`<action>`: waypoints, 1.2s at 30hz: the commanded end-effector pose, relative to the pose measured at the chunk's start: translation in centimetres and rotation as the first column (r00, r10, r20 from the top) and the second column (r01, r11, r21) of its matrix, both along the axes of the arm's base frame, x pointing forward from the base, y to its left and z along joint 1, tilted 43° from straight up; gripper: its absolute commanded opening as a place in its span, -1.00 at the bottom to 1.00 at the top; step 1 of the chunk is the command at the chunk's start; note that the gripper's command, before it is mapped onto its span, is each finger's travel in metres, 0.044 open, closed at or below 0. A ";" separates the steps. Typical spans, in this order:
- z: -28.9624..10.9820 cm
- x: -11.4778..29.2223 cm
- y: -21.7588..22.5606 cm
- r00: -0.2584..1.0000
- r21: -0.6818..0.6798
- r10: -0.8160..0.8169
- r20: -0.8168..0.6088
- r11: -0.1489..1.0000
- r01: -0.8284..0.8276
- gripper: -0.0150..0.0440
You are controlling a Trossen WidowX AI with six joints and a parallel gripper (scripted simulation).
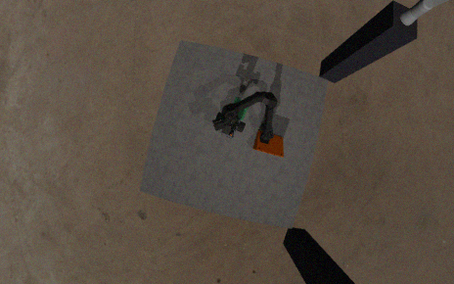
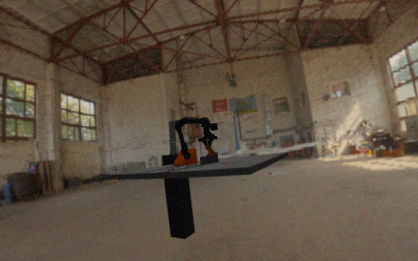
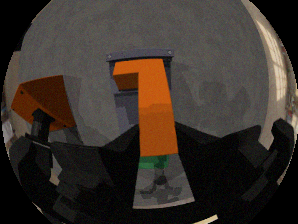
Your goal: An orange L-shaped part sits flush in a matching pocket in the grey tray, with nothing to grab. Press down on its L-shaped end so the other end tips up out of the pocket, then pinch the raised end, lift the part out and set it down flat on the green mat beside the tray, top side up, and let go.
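Tool (image 3: 156,163) is clamped on the near end of the orange L-shaped part (image 3: 152,106); the part hangs from it, long axis running straight away from the wrist camera toward the grey tray (image 3: 127,106), foot of the L at the far end pointing left; whether the far end has cleared the pocket is hard to tell; green mat (image 3: 154,160) shows just under the gripped end, so the drop spot likely lies to the side of the tool, a short shift off the tray; desk (image 1: 196,171) has wide open room on that side; arm's orange base (image 1: 275,147) stands apart on the other side, away from the path.
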State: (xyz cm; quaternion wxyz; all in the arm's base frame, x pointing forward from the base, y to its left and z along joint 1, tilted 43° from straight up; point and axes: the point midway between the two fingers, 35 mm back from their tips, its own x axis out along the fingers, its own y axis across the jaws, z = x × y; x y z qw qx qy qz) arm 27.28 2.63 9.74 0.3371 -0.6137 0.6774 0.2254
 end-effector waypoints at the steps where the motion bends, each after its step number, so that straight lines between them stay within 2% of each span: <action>1: 0.5 0.1 0.6 1.000 0.005 -0.003 0.006 1.000 0.003 -0.49; 17: 1.7 0.0 1.3 1.000 0.005 -0.003 0.005 1.000 0.003 -0.49; 36: 6.8 -1.9 -4.8 1.000 0.002 -0.003 0.004 1.000 0.003 -0.49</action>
